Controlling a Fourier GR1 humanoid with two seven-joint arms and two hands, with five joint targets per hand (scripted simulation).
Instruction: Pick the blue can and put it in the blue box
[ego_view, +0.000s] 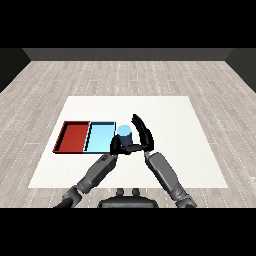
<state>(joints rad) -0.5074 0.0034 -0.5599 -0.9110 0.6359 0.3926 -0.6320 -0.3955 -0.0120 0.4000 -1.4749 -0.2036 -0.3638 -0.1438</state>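
A white bench (165, 150) carries a red tray (73, 136) and, touching its right side, a light blue tray (99, 137). The blue can (124, 134) stands upright just beside the right edge of the light blue tray, outside it, with its pale top facing up. The right hand (142, 136) comes in from the near right and curls round the can from its right side, thumb reaching across the can's near side and fingers rising at its far right, but this hand is not holding the can. The left hand (116, 145) comes in from the near left and lies just beside the can at its near left, close to the light blue tray's near right corner; whether its fingers are straight or curled I cannot tell. The two hands almost meet below the can.
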